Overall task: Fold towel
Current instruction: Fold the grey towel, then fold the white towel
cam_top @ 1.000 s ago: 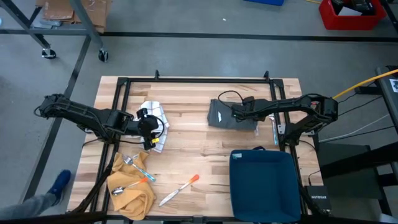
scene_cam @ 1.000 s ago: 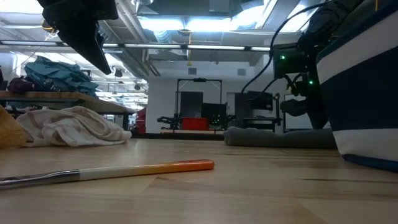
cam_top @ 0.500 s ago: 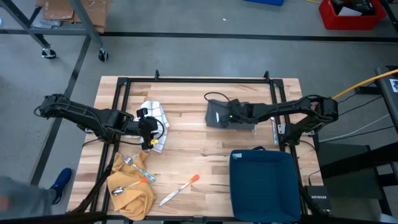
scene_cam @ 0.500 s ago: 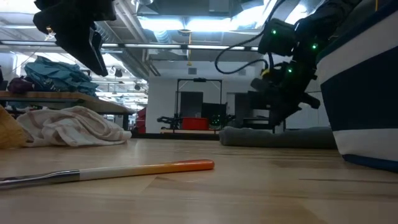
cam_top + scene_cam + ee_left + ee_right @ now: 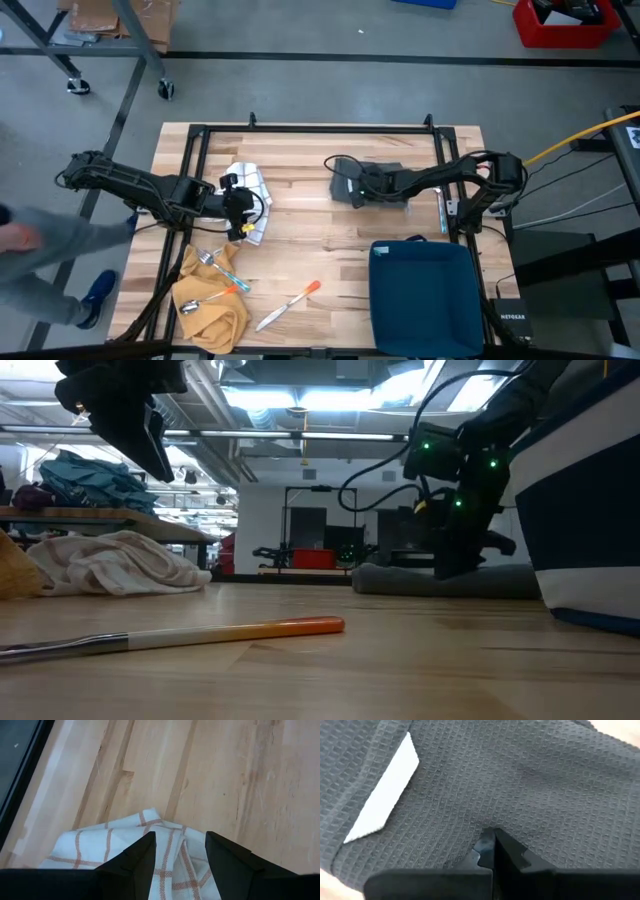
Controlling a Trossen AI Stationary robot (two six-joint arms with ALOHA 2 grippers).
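Your right claw point(image 5: 352, 188) is down on the grey towel point(image 5: 385, 185), which lies folded flat toward the far right part of the surface point(image 5: 310, 240), inside the black frame rail point(image 5: 443, 190) along the right edge. In the right wrist view its two fingers point(image 5: 492, 851) are pressed together with the tips against the waffle weave; you cannot tell whether any cloth is pinched between them. A white tag point(image 5: 385, 795) lies flat on the towel just beside those fingers. In the low view that arm comes down onto the towel point(image 5: 440, 580), which lies low and flat on the wood. Your left claw point(image 5: 243, 208) hangs over the white checked cloth point(image 5: 250, 200) near the left edge, fingers point(image 5: 140, 860) spread apart with nothing between them, the cloth visible through the gap. At the near left corner a yellow cloth point(image 5: 210, 305) lies crumpled with a spoon point(image 5: 195, 303) and a fork point(image 5: 220, 268) on it. An orange-tipped utensil point(image 5: 288, 305) lies on bare wood toward the near edge, and a dark blue bin point(image 5: 425, 295) sits at the near right corner. A person point(image 5: 45, 265) shows on the floor beyond the left edge.
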